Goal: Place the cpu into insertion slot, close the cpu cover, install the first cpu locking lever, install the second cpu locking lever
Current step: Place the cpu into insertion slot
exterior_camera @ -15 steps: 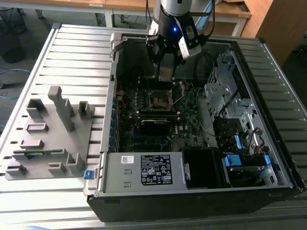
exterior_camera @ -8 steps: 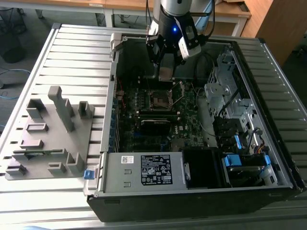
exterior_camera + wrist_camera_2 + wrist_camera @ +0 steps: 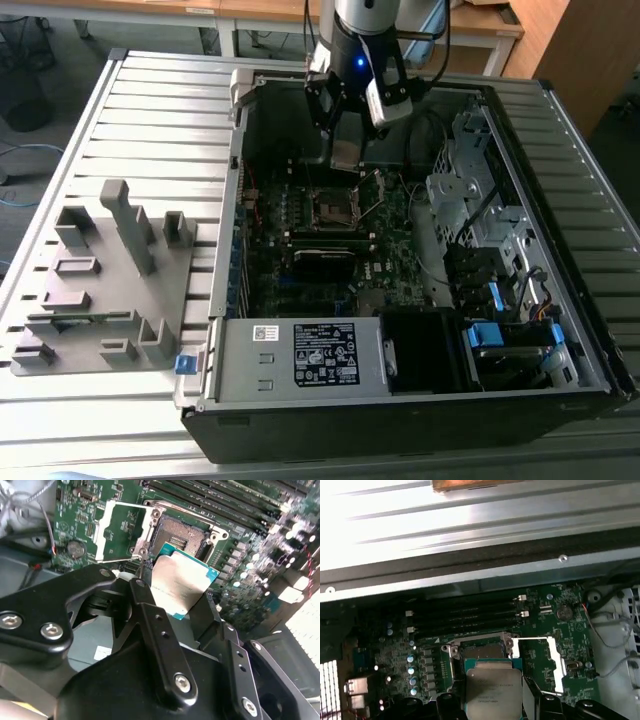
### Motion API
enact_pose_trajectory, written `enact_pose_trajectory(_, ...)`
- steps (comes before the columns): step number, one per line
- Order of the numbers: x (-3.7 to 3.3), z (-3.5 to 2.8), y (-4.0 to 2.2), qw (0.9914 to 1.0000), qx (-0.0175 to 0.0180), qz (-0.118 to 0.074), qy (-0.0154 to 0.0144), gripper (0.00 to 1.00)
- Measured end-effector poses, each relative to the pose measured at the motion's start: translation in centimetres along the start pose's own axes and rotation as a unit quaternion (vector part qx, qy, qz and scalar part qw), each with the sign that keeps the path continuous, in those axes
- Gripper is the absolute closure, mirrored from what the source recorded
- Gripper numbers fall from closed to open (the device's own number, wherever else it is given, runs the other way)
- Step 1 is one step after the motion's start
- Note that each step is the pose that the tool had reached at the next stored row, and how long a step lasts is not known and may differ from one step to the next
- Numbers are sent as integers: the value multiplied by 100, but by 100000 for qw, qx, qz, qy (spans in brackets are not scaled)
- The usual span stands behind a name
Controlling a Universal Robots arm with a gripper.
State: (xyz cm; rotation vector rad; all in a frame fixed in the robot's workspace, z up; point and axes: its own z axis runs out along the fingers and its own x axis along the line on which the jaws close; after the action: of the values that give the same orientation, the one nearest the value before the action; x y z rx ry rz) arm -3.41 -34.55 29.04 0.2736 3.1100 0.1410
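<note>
The gripper [image 3: 176, 593] holds the cpu [image 3: 183, 578] over the insertion slot [image 3: 181, 535]

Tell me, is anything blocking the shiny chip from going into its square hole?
Nothing visible is. The gripper holds the cpu close to the insertion slot, and the slot's dark middle lies uncovered. The cpu cover stands flipped open beside the slot, not over it.

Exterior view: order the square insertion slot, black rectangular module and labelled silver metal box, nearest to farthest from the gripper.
1. The square dark-centred insertion slot, just under the gripper holding the flat silver-grey cpu.
2. The black rectangular module, mid-board beyond the slot.
3. The labelled silver metal box, lowest in the picture.
</note>
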Motion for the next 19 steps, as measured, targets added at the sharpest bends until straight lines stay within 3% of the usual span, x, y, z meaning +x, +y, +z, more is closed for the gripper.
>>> enact_pose_trajectory(3,0,2,0,99977,19,2149,-194,46)
enact_pose_trajectory(13,0,3,0,99958,21,2881,-267,46)
enact_pose_trajectory(16,0,5,0,99877,39,4942,-454,46)
enact_pose_trajectory(19,0,8,-1,99705,59,7648,-703,46)
